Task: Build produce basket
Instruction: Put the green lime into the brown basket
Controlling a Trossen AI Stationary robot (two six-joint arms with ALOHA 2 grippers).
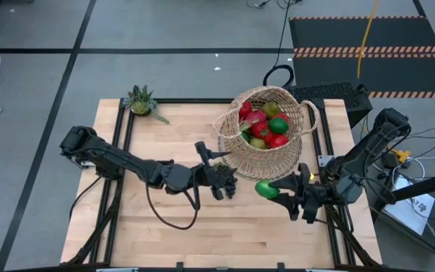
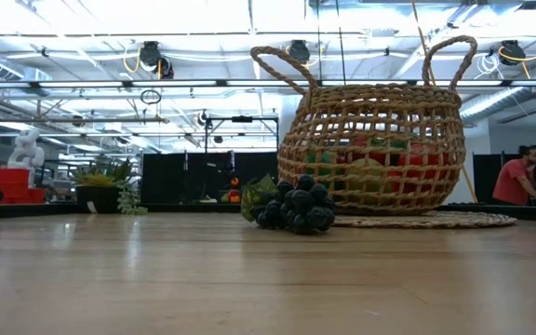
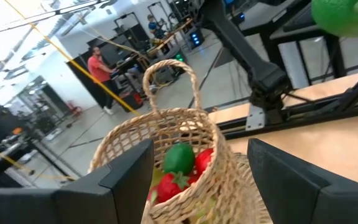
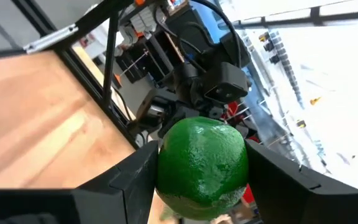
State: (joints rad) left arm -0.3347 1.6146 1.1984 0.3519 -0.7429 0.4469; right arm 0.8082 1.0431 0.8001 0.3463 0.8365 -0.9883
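The right tool (image 1: pixel 284 192) pinches a green lime (image 1: pixel 266 189) beside the basket (image 1: pixel 266 128), while the left tool (image 1: pixel 229 183) hangs spread over the grapes (image 2: pixel 296 207) on the worktop (image 1: pixel 165 219)

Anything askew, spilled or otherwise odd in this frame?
Nothing is spilled or damaged. The basket stands upright in the low view, with fruit inside. One bunch of dark grapes lies on the table beside it, not yet in. The right gripper holds a green lime; the left gripper is high above the table.
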